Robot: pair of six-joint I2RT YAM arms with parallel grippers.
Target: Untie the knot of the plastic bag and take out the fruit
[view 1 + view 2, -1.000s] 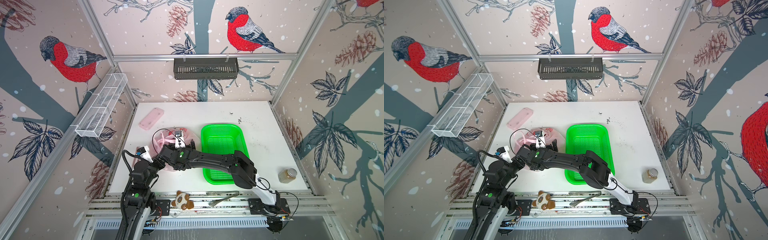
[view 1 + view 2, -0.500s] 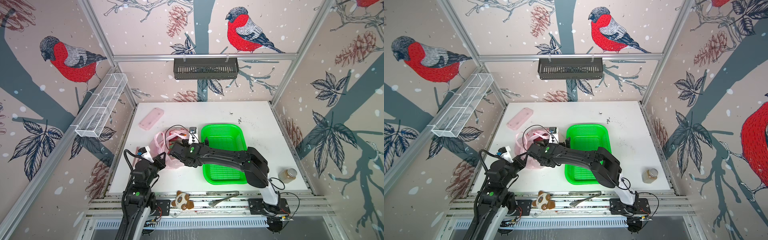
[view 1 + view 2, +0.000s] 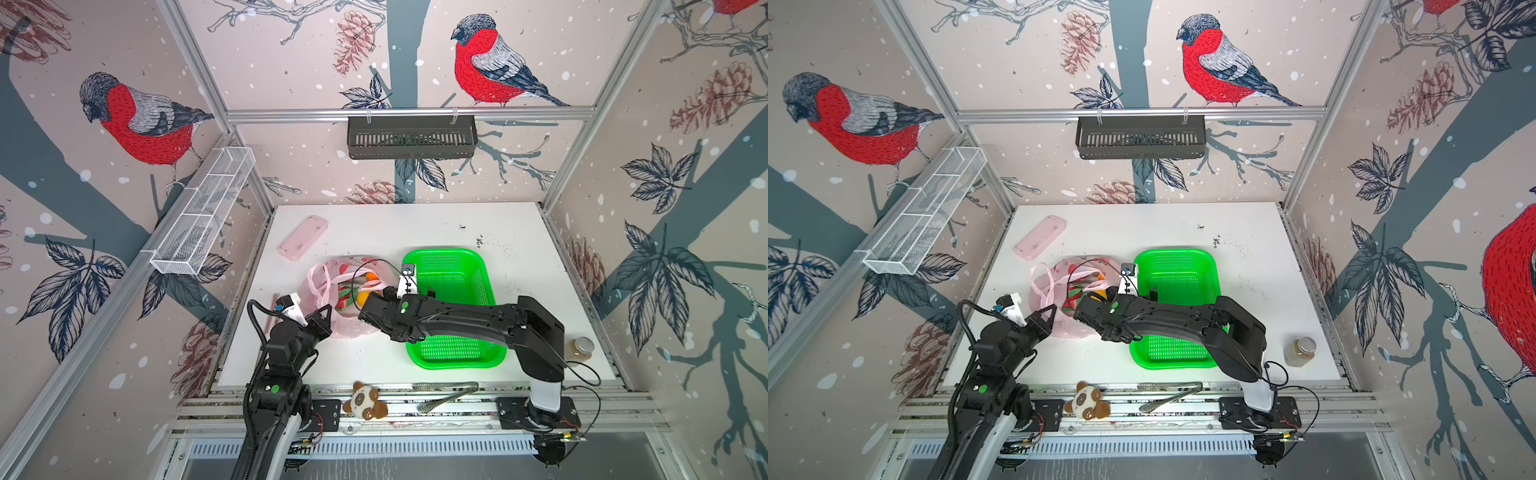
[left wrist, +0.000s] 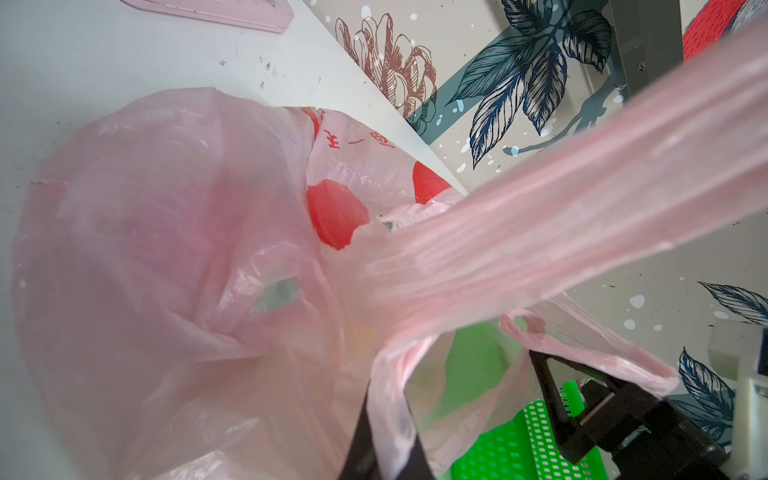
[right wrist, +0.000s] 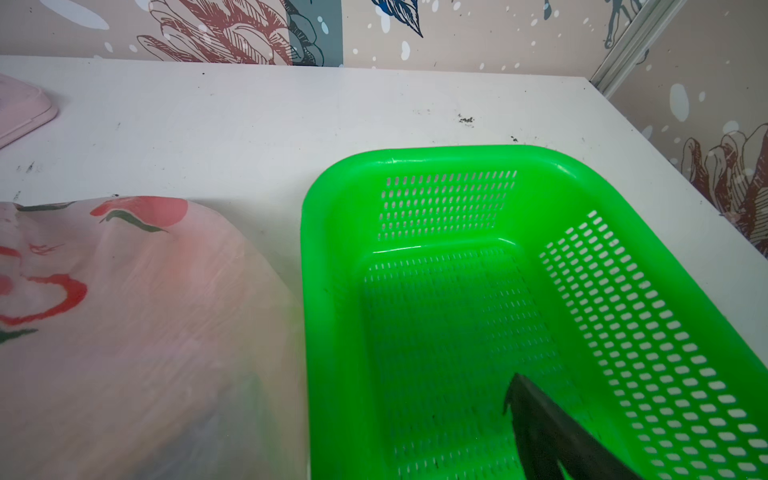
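left tool [image 3: 326, 316] pinched shut, right tool [image 3: 407, 291] spread

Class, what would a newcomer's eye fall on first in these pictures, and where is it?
The bright green basket, right of centre on the white table, leaps out. Left of it lies the pink plastic bag, mouth open on colourful fruit, a handle pinched by the left gripper. Huge red bullfinches loom all round.

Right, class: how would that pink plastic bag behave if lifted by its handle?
Probably floppy: the plastic bag is thin, creased film, pinched by the left hand. It would likely sag, since the fruit sits loose inside. The round ones might roll out.
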